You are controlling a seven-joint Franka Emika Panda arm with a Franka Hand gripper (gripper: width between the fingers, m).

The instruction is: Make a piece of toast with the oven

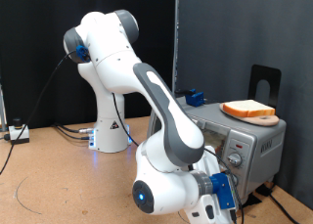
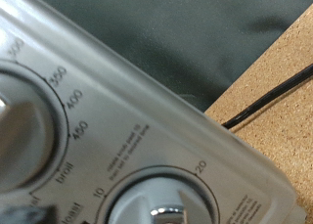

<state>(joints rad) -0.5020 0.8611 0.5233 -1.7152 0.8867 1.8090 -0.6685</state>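
The arm is folded down low in front of the oven (image 1: 240,138), its wrist pressed in close to the panel of knobs at the exterior view's right end. The hand itself is buried behind the wrist and the blue fitting there, so I cannot tell whether it is released or clenched, nor whether it is on a knob.

A piece of toast (image 1: 248,111) lies on a plate (image 1: 256,119) on top of the oven, pale face up with its brown crust showing. I judge the work to be at the dial stage: the arm is at the controls, but whether a slice is inside I cannot say, since the arm hides the door.

The wrist view gives what the room view cannot: the temperature knob (image 2: 22,126) with its ring of numbers, the timer knob (image 2: 156,200) below it, both very near the lens, and a black cable (image 2: 279,90) across the table (image 2: 284,136) beyond the oven's edge. A dark, blurred fingertip appears in it at the bottom left. The room view alone shows the toast, the plate and the whole arm.
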